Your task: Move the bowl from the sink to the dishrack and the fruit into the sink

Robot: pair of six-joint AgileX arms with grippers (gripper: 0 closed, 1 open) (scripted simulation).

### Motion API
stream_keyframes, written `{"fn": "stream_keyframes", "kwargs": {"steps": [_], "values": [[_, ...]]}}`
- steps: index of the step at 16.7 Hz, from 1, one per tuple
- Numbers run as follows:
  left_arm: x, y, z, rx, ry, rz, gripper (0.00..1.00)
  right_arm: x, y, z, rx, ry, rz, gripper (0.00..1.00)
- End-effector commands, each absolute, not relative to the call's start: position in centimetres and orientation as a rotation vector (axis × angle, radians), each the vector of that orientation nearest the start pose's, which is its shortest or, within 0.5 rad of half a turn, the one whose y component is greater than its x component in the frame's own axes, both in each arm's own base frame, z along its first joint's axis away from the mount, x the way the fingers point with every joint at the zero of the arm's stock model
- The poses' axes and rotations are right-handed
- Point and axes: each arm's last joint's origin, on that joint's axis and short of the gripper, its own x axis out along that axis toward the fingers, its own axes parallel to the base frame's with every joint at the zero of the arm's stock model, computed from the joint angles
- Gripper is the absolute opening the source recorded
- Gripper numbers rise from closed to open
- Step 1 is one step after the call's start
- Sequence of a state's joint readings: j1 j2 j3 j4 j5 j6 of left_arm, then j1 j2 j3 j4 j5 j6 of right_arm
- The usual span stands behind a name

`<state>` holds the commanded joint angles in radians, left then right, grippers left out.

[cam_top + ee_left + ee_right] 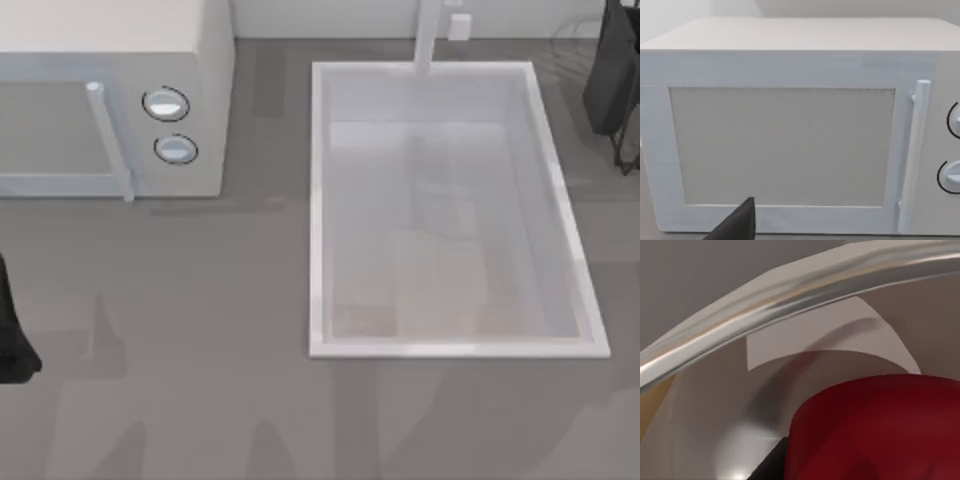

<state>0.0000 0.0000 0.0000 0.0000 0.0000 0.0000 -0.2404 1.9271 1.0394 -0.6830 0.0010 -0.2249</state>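
Note:
The sink (318, 210), a white basin with a faucet (430, 35) at its far rim, has nothing in it. The bowl is in the right wrist view. In the right wrist view the red fruit (880, 430) looms very close, lying against the bowl's pale curved surface under a shiny metal rim (790, 295). One dark finger (771, 465) of my right gripper touches the fruit's side. My right arm (612, 75) is out of the top view; at the table's far right corner faint grey wires of the dishrack (572, 32) show. My left arm (12, 340) stays parked at the left edge.
A white microwave (110, 100) with two round knobs (166, 104) and a bar handle stands at the far left. The left wrist view faces its door (782, 145), with one dark finger (740, 222) in front. Grey countertop (200, 350) lies left of and in front of the sink.

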Motion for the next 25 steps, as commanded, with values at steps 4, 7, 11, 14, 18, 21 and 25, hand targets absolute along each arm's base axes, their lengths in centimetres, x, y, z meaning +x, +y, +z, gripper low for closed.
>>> {"fn": "stream_keyframes", "kwargs": {"steps": [4, 7, 11, 14, 18, 21, 25], "values": [[10.6, -0.1, 16.0, 0.0, 0.0, 0.0, 1.0, 31.0, -7.4, 9.6, 0.008, 1.571, -0.008, 0.4], [10.6, -0.1, 16.0, 0.0, 0.0, 0.0, 1.0, 31.0, -7.4, 9.6, 0.008, 1.571, -0.008, 0.17], [10.6, -0.1, 16.0, 0.0, 0.0, 0.0, 1.0, 31.0, -7.4, 9.6, 0.008, 1.571, -0.008, 0.0], [10.6, -0.1, 16.0, 0.0, 0.0, 0.0, 1.0, 31.0, -7.4, 9.6, 0.008, 1.571, -0.008, 0.0], [10.6, -0.1, 16.0, 0.0, 0.0, 0.0, 1.0, 31.2, -7.3, 12.6, 0.006, 1.506, -0.018, 0.0], [10.6, -0.1, 16.0, 0.0, 0.0, 0.0, 1.0, 31.4, -7.4, 13.6, 0.003, 1.503, -0.021, 0.0], [10.6, -0.1, 16.0, 0.0, 0.0, 0.0, 1.0, 31.7, -7.4, 17.5, 0.009, 1.519, -0.015, 0.0]]}}
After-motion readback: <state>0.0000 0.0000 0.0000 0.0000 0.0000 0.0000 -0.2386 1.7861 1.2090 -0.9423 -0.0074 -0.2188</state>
